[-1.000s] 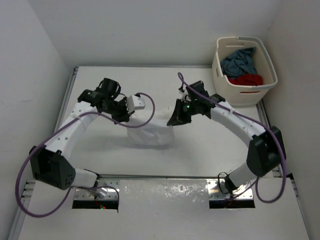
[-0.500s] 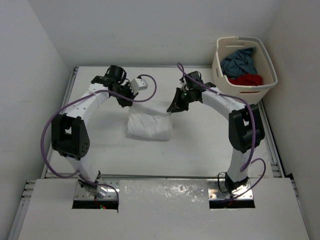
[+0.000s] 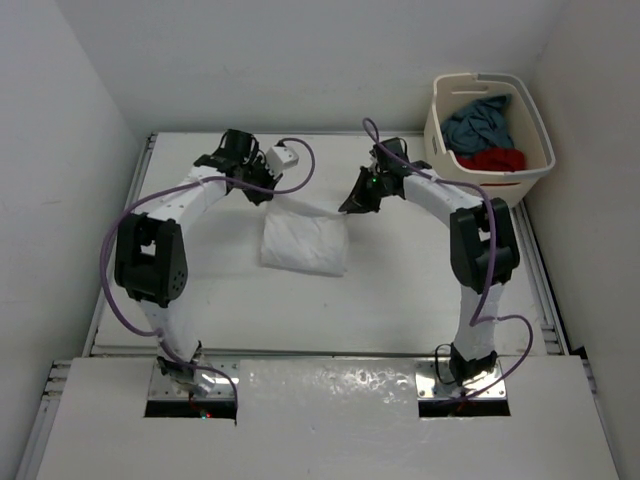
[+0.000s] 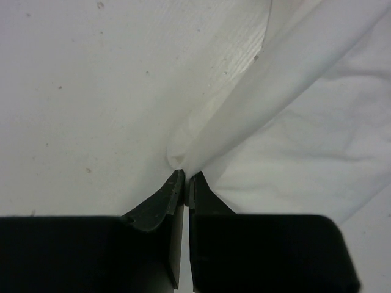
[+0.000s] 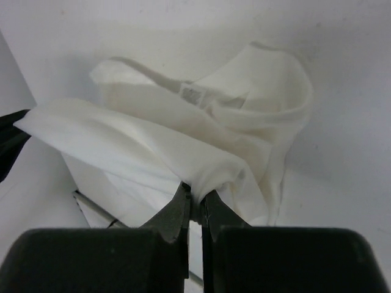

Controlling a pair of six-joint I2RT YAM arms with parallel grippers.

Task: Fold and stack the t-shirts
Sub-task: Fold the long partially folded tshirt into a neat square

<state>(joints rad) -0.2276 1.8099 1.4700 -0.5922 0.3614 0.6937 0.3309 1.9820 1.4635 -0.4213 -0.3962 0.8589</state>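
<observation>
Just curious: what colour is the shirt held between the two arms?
The shirt is white, clearest in the right wrist view.

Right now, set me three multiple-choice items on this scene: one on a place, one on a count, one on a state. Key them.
1. Where do the red t-shirt and the blue-grey t-shirt lie?
A. draped over an arm
B. in the laundry basket
C. in a gripper

2. How many t-shirts are outside the basket?
A. three
B. two
C. one

3. How do the left gripper and the right gripper stand?
A. both shut on the white t-shirt
B. both open
C. one open, one shut

Key:
1 B: both colours show inside the basket.
2 C: only the white one is out.
3 A: each wrist view shows white cloth pinched between closed fingertips.
</observation>
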